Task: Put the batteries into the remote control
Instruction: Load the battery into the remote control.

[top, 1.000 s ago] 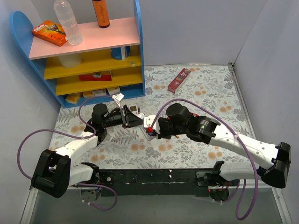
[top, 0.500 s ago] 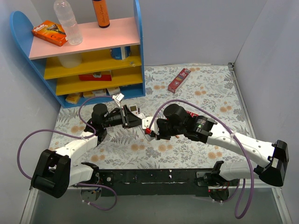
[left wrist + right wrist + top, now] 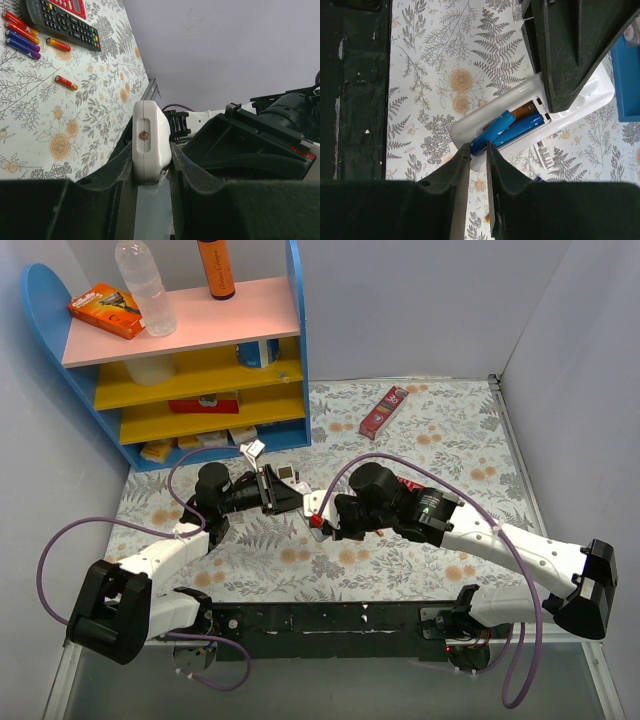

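Over the middle of the tabletop, a little toward its left edge: left gripper clamped tight on the white remote control, held edge-up with its open battery bay facing the right gripper. Inside the bay, a seated blue battery beside a brown battery, and a tilted blue battery lying askew across them, one end at the remote's rim. Right fingers narrow, just at that end; pinching or only touching, cannot tell.

Best approach, judging from this: nudge that end inward and down until flush. Keep the left clamp steady. Avoid levering out the seated pair. Spare cells loose on the tabletop near a black remote.
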`<action>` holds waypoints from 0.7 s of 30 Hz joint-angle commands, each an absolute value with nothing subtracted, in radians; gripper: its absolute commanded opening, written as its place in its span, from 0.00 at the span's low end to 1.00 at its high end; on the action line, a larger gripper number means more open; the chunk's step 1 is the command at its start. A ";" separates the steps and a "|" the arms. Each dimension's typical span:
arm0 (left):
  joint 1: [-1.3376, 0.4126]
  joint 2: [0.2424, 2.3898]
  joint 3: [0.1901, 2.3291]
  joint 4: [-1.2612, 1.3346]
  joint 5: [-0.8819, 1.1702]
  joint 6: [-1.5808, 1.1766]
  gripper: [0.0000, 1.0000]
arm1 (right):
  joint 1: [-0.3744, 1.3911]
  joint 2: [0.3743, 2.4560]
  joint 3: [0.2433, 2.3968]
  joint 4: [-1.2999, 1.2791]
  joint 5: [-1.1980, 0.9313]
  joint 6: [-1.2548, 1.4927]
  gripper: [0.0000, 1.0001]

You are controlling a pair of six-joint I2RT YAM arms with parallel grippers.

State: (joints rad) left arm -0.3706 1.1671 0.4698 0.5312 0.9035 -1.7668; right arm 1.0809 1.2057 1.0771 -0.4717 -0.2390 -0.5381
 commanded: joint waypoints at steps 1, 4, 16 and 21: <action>-0.376 1.134 0.462 0.589 0.927 -1.805 0.00 | 1.080 1.235 1.120 -0.453 -0.230 -0.506 0.25; -0.377 1.121 0.456 0.586 0.917 -1.809 0.00 | 1.080 1.265 1.144 -0.454 -0.209 -0.482 0.20; -0.377 1.092 0.430 0.539 0.819 -1.833 0.00 | 1.080 1.425 1.227 -0.520 -0.043 -0.299 0.12; -0.377 1.109 0.399 0.545 0.764 -1.873 0.00 | 1.077 1.457 1.244 -0.526 -0.031 -0.253 0.12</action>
